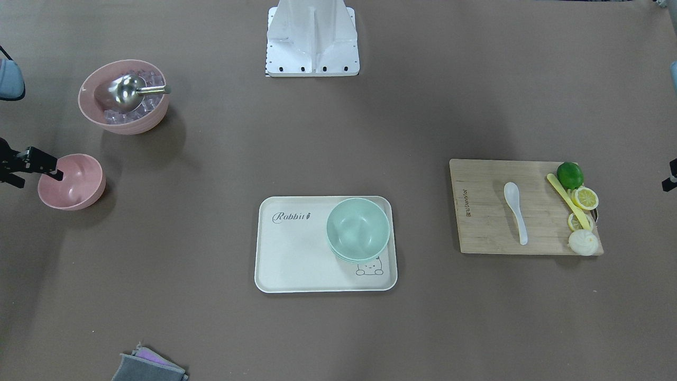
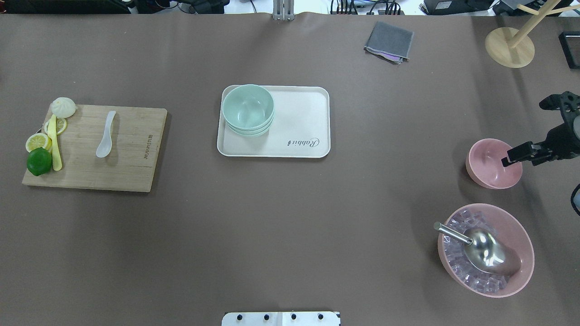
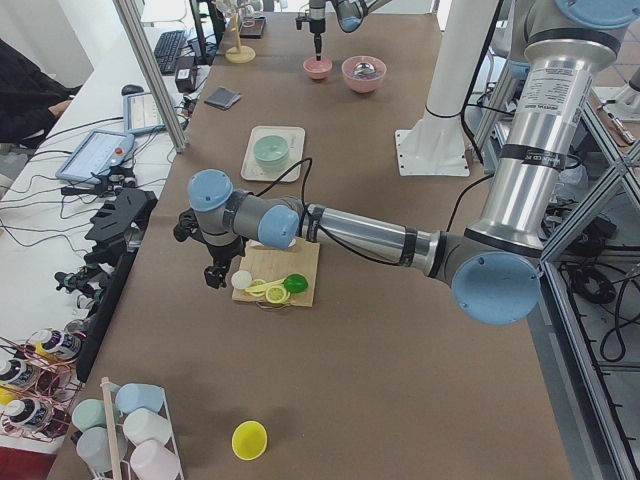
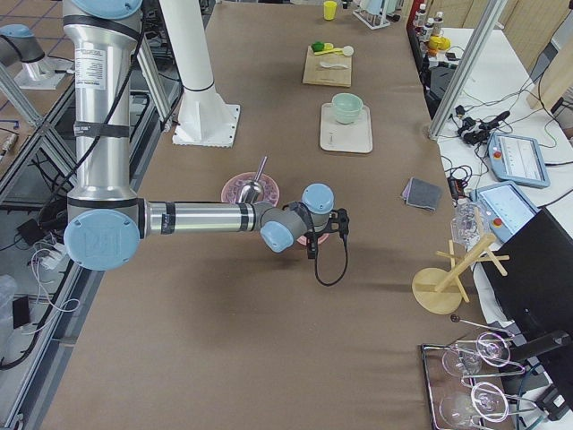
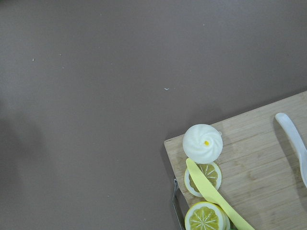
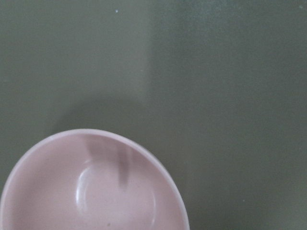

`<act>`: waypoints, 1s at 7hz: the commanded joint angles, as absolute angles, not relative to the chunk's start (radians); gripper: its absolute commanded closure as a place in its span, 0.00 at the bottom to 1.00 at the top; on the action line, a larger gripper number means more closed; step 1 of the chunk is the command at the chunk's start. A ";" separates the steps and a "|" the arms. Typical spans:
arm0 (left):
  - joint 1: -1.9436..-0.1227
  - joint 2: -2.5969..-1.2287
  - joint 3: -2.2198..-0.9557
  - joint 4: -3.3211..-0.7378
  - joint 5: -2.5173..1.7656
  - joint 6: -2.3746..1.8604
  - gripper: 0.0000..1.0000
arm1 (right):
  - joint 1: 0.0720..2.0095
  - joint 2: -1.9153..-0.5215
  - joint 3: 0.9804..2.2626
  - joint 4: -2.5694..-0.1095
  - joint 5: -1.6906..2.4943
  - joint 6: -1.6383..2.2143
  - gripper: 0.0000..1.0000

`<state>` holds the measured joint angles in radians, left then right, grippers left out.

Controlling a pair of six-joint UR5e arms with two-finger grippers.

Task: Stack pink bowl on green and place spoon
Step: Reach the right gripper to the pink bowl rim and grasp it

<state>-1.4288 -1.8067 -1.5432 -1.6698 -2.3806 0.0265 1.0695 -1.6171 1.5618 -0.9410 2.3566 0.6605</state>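
A small pink bowl (image 2: 491,163) stands on the table at the right in the top view, at the left in the front view (image 1: 71,181) and the right wrist view (image 6: 91,191). My right gripper (image 2: 506,159) hangs over its rim and looks open and empty. A stack of green bowls (image 2: 248,109) sits in a corner of the white tray (image 2: 303,113). A white spoon (image 2: 105,136) lies on the wooden cutting board (image 2: 131,154). My left gripper (image 3: 213,272) hovers off the board's outer end; it is open.
A large pink bowl (image 2: 487,249) with ice cubes and a metal scoop stands near the small one. A lime (image 2: 39,161), lemon slices, a yellow knife and a bun (image 2: 63,107) sit on the board's end. A grey cloth (image 2: 389,41) and a wooden stand (image 2: 509,45) are at the far side.
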 commanded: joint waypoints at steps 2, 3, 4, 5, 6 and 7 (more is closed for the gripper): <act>-1.428 -1.809 -1.542 -1.669 -2.381 0.015 0.02 | 1.058 -1.618 1.554 -0.931 2.350 0.664 0.94; -1.427 -1.809 -1.543 -1.669 -2.381 0.014 0.02 | 1.060 -1.623 1.555 -0.931 2.349 0.664 1.00; -1.427 -1.809 -1.542 -1.669 -2.382 0.014 0.03 | 1.063 -1.624 1.562 -0.931 2.355 0.666 1.00; -1.422 -1.810 -1.540 -1.669 -2.381 0.014 0.03 | 1.063 -1.624 1.563 -0.931 2.358 0.667 1.00; -1.422 -1.810 -1.542 -1.669 -2.382 0.014 0.03 | 1.068 -1.623 1.574 -0.933 2.361 0.701 1.00; -1.422 -1.821 -1.542 -1.666 -2.382 0.011 0.03 | 1.075 -1.611 1.598 -0.933 2.362 0.806 1.00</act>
<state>-1.4227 -1.8126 -1.5413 -1.6683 -2.3818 0.0131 1.0676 -1.6207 1.5750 -0.9321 2.3595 0.7120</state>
